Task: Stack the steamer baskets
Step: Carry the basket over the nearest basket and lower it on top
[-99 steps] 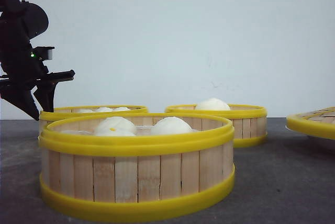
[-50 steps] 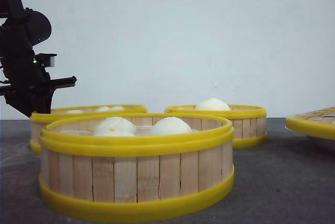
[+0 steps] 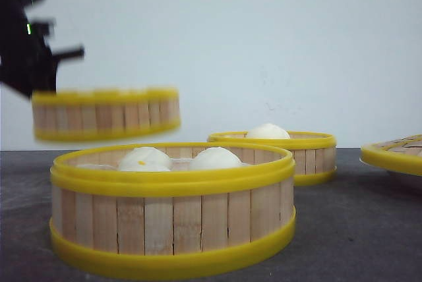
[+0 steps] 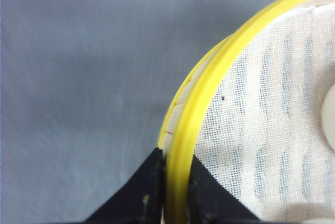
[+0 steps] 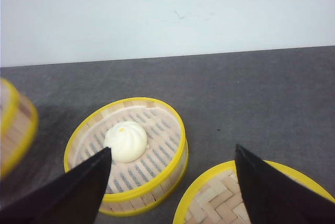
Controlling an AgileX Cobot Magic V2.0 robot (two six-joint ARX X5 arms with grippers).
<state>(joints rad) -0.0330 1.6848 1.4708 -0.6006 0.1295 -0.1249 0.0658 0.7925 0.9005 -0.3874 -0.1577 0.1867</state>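
Three steamer baskets are in sight: one raised in the air (image 3: pixel 105 114), one nearest the camera on the bench (image 3: pixel 173 209), and one farther back (image 3: pixel 273 157). The near basket holds three white buns (image 3: pixel 145 158) (image 3: pixel 215 158), the far one holds one bun (image 3: pixel 267 131). One woven lid (image 3: pixel 394 153) lies at the right. Two pairs of black fingers (image 4: pixel 157 187) (image 5: pixel 78 192) show, one per wrist camera.
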